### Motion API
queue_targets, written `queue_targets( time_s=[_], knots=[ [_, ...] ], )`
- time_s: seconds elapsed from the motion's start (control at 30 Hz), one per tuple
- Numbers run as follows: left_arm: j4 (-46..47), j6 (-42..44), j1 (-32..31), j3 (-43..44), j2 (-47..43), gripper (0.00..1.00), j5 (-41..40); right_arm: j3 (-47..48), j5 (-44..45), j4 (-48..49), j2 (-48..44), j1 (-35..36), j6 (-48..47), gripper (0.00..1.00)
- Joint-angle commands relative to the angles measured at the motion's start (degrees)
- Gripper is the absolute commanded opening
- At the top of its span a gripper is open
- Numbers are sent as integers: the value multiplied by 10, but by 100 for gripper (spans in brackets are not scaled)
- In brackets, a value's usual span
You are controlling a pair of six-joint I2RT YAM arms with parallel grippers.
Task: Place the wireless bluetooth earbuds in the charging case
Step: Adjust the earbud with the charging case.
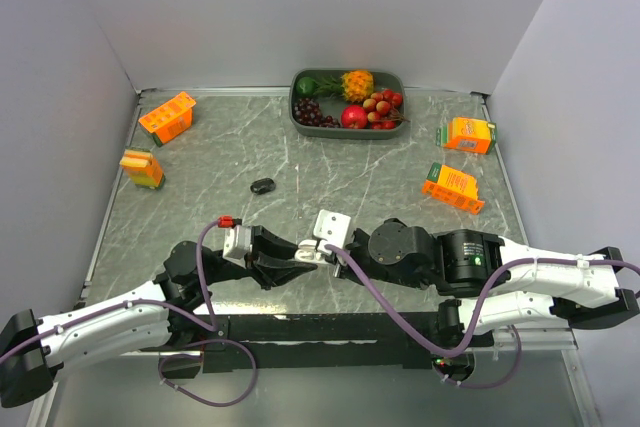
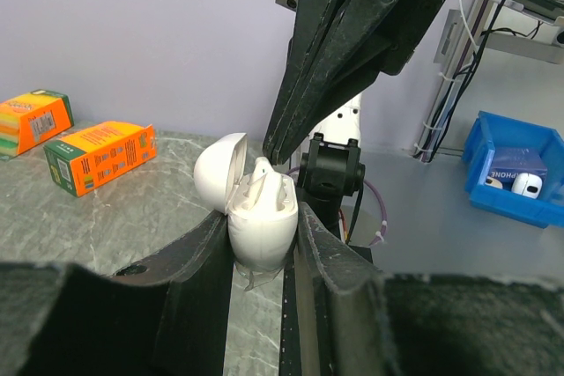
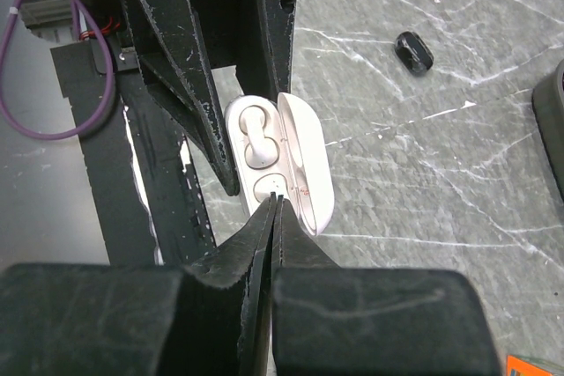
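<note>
The white charging case [image 2: 260, 226] stands open, lid [image 2: 218, 169] tipped back, clamped between my left gripper's [image 2: 262, 217] fingers well above the table. In the right wrist view the case [image 3: 304, 165] shows one white earbud [image 3: 256, 134] seated in its far socket and a second white earbud [image 3: 267, 188] in the near socket. My right gripper [image 3: 276, 202] is shut and empty, its tips on that near bud. In the top view both grippers meet at the case [image 1: 308, 246]. A small glossy black oval thing [image 1: 263, 186] lies apart on the table [image 3: 412, 52]; no separate black buds show.
A grey tray [image 1: 296, 117] of fruit stands at the back centre. Orange cartons lie at back left [image 1: 167, 117], left [image 1: 142, 168], back right [image 1: 468, 134] and right [image 1: 452, 187]. The table's near edge runs just below the grippers.
</note>
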Motion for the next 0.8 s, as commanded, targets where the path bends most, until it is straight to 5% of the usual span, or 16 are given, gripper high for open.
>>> queue_targets(
  time_s=[0.0,0.5,0.63,0.77],
  knots=[
    [51,-7,-4,8,-8,1,26,-3,37,0,-8,-2,-2,0],
    [46,-6,-4,5,0,1,20,12,32,15,-42,-2,3,0],
    [44,-1,-3,7,-2,1,10,7,8,26,-53,-2,3,22],
    [36,2,-3,10,0,1,3,2,-12,50,-78,1,0,31]
  ],
)
